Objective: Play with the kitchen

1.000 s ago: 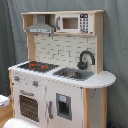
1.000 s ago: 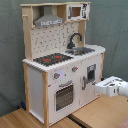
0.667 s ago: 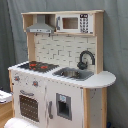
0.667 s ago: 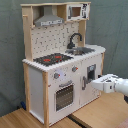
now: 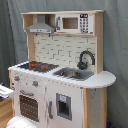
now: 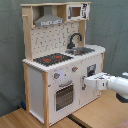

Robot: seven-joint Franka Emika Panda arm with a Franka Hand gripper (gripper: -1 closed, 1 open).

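Kitchen [image 6: 62, 60] fills the frame centre in both exterior views. From lower right, the gripper [image 6: 86, 82] has been brought out in front of it, not touching its right-hand door; finger state cannot be told.

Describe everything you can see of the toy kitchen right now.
The kitchen is a white and light-wood toy unit standing upright on a wooden floor, shown in both exterior views. On top sit a grey hood and a small microwave over a tile-patterned back wall. The counter holds a black-red hob, a sink and a black faucet. Below are a windowed oven door and a cupboard door. The gripper is out in front, clear of the cupboard door.
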